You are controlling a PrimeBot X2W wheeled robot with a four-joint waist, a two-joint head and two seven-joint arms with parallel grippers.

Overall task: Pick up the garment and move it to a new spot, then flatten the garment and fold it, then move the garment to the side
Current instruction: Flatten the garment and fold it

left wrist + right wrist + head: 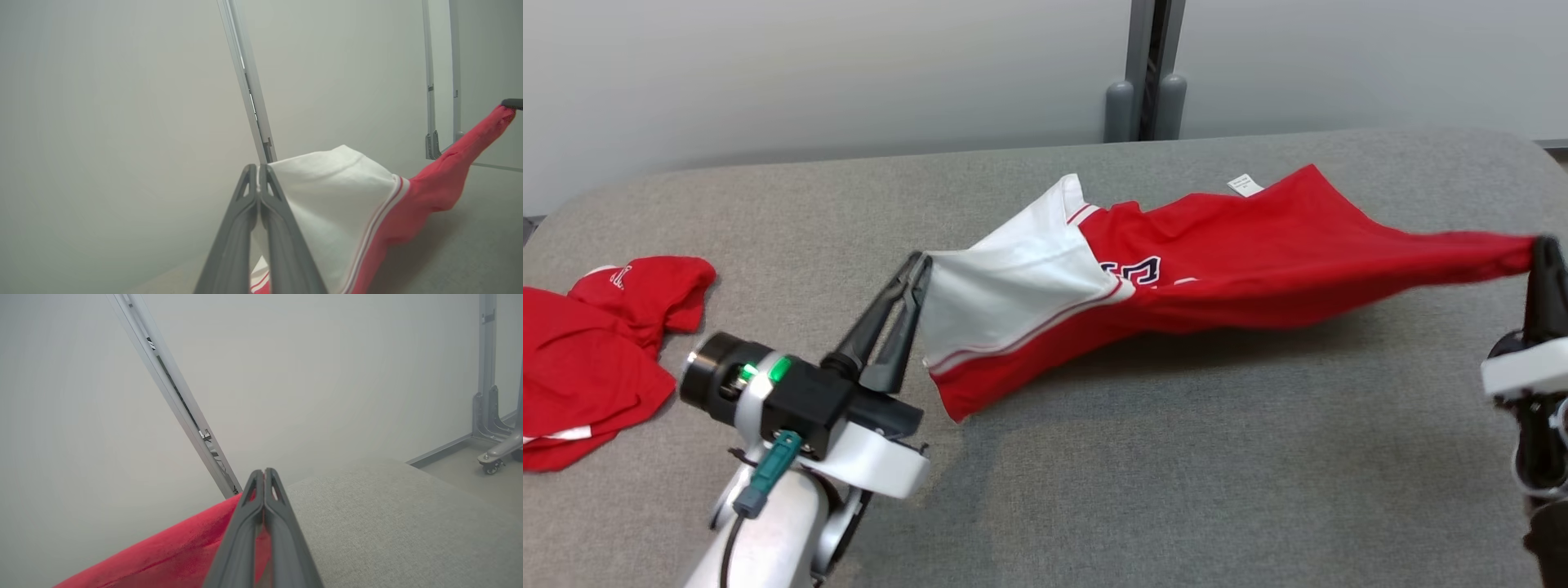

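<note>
Garment (1217, 261): red jersey with a white sleeve, stretched between both arms above the counter (1176, 474). Left fingers (876, 317) are clenched on the white sleeve edge. Right fingers (1548, 282) are clenched on a bunched red corner at the opposite end. The cloth sags between the grips; its near edge hangs clear, and its far edge appears to rest on the counter. Judged light, soft and limp, so small pinches may slip under tension. Preferred holds are hem corners or shoulder seams. A second red garment (596, 359) lies well apart, at left.
</note>
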